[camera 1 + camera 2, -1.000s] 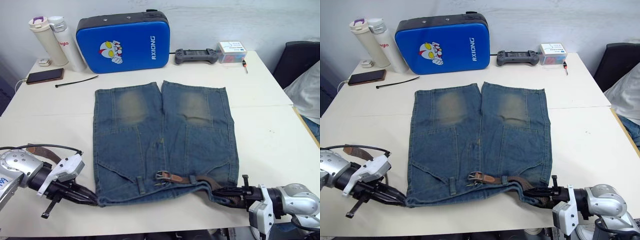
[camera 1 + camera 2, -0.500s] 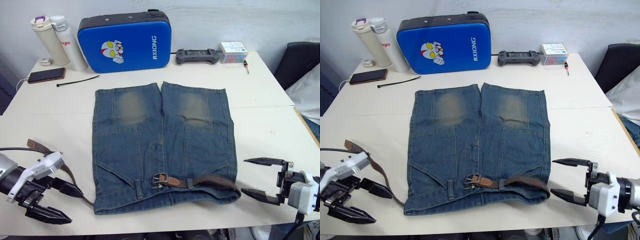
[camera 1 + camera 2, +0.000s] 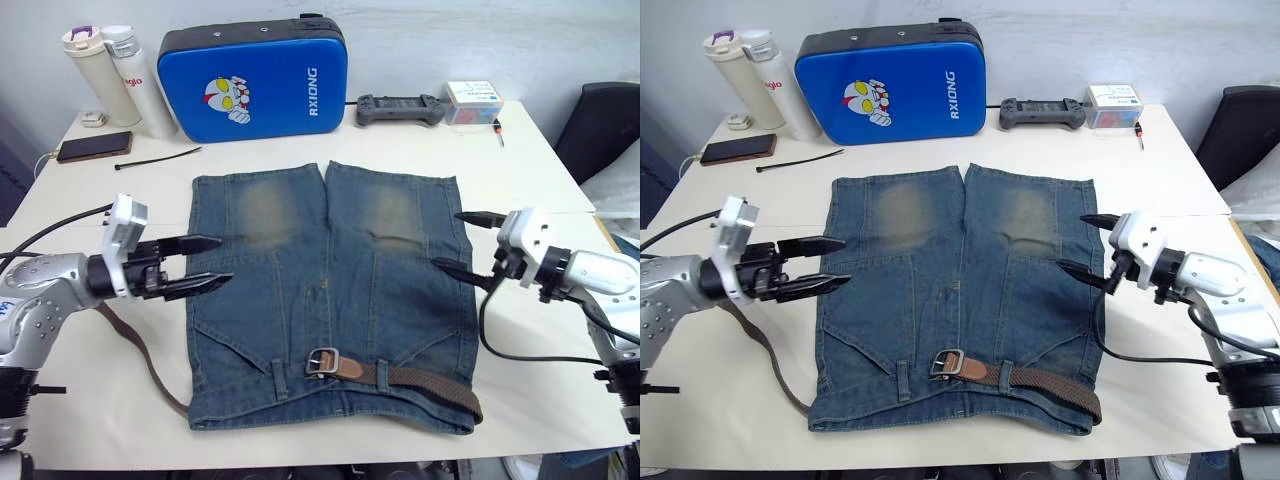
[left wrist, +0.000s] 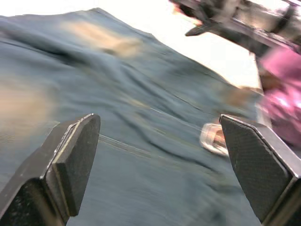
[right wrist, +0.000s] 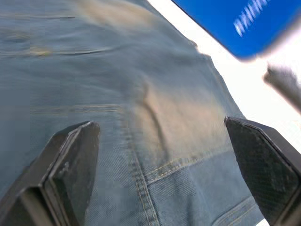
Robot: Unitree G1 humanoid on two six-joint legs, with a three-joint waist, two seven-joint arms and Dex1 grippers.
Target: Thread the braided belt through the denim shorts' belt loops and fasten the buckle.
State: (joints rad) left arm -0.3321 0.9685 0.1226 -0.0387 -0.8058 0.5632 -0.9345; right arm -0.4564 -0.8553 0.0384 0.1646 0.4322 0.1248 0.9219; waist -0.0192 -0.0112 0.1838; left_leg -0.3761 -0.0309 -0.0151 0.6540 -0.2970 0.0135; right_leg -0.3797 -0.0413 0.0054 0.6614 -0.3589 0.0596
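- Jaws spread on both: my left gripper (image 3: pixel 205 264) & right gripper (image 3: pixel 462 240) hover over denim shorts (image 3: pixel 325 290), holding nothing.
- Braided belt (image 3: pixel 425 381) lies unbuckled across waistband, buckle (image 3: pixel 323 361) empty — task not done yet.

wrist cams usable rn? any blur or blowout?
Left wrist view: motion-smeared, the denim shorts streaky, the buckle a soft blob, table beyond blown out white. Right wrist view: sharper, stitching readable, blue case lettering blurred. Left eye view: evenly lit, crisp.

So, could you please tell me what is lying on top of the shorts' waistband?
The braided belt lies along it, buckle near the middle. Its left stretch trails out onto the table.
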